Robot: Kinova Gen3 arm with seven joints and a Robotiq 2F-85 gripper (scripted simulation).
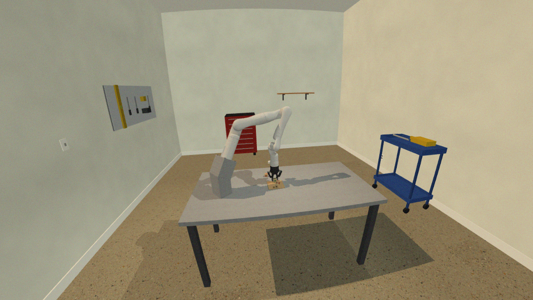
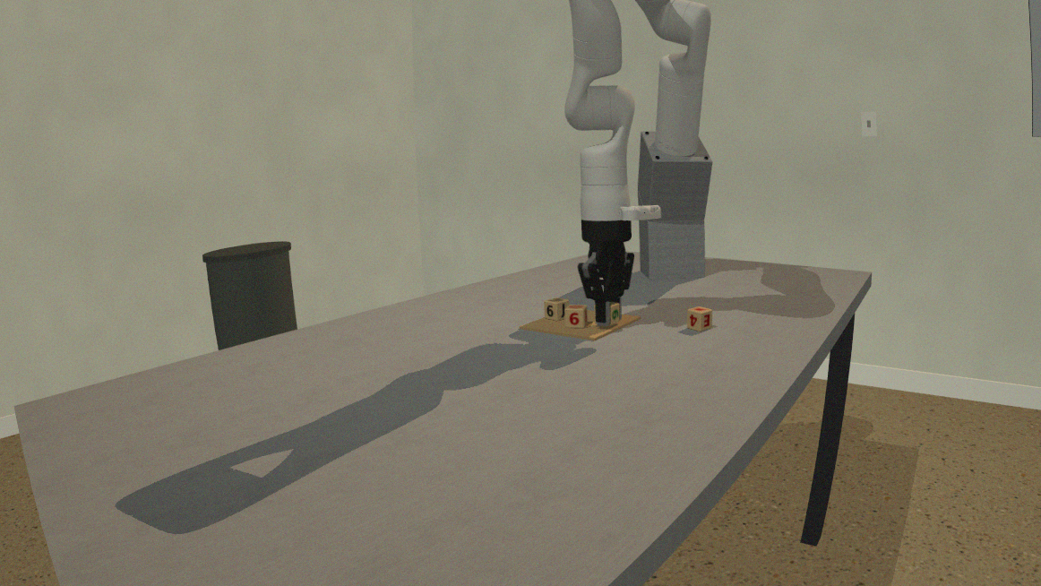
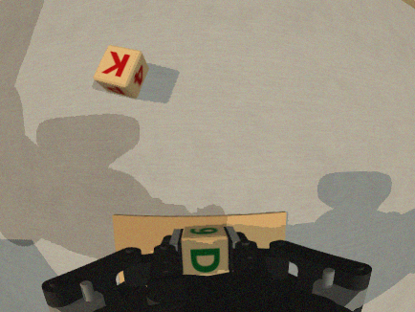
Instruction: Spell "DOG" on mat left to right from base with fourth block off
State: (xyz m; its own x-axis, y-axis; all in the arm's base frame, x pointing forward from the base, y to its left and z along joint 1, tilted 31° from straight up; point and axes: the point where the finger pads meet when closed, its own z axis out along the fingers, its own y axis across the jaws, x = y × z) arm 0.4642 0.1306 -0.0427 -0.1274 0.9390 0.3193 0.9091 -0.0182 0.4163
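My gripper (image 3: 204, 239) is clamped on the D block (image 3: 204, 258), green D facing the wrist camera, gripped by its side faces so the letter stays on top. In the exterior view the D block (image 2: 614, 314) is low at the mat (image 2: 553, 329), at or just above the surface; I can't tell if it is touching. It sits at the mat's end nearest the K block, next to the red-lettered block (image 2: 575, 316), with the black-lettered block (image 2: 554, 309) beyond that; all three roughly in one row on the mat. Their top letters aren't readable here, so I judge them to be O and G only from the task. This placing looks meant to close the row with D at the reader's left end. K block (image 3: 121, 71) lies on the grey tabletop (image 2: 364, 436), well apart from the mat, so the odd block is off it as required. Farther off: dark bin (image 2: 249, 290) behind the tabletop, contents hidden; blue cart (image 1: 413, 146) by the wall with a yellow box (image 1: 423, 141) on top.
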